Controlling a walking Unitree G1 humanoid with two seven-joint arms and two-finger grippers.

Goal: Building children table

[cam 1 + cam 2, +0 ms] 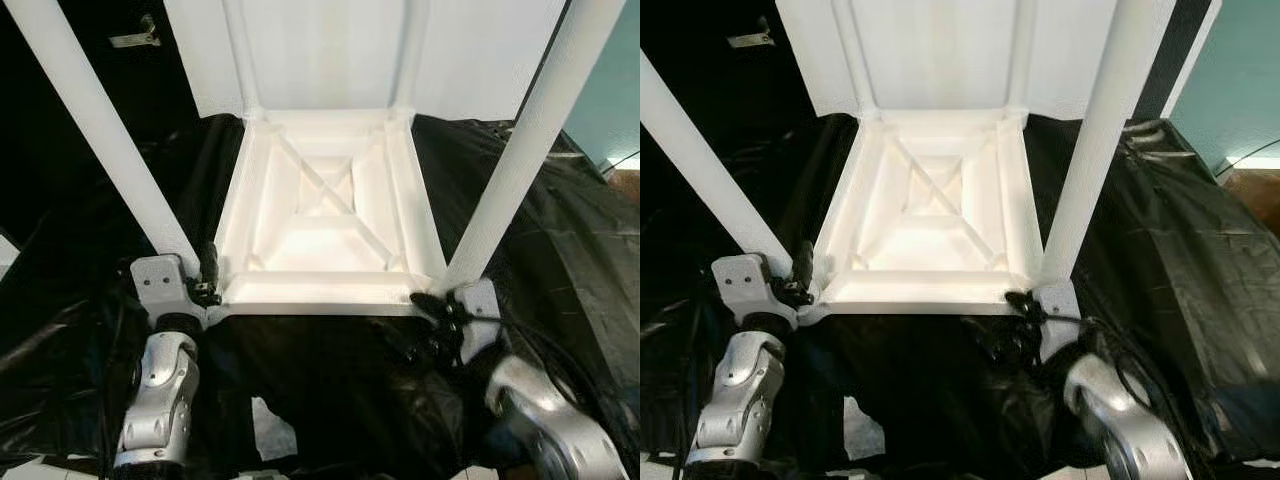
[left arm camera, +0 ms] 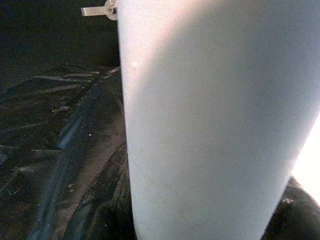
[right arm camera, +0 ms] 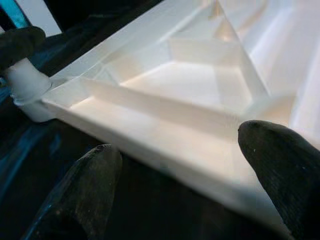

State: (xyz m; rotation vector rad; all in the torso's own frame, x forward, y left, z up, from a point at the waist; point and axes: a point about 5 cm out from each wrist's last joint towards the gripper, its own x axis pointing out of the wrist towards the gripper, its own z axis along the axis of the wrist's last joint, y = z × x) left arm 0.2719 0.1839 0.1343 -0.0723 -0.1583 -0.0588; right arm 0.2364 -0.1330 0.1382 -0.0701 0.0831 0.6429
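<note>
A white plastic children's table lies upside down on a black sheet, its ribbed underside facing me. Two white legs rise from its near corners: the left leg and the right leg. My left gripper is at the foot of the left leg. In the left wrist view that leg stands very close. My right gripper is open at the near right corner, and its fingers straddle the table's near rim.
The black plastic sheet covers the floor all around in loose folds. A gap in it shows a light patch of floor near my feet. A small metal door handle shows at the far left. A teal wall stands at the right.
</note>
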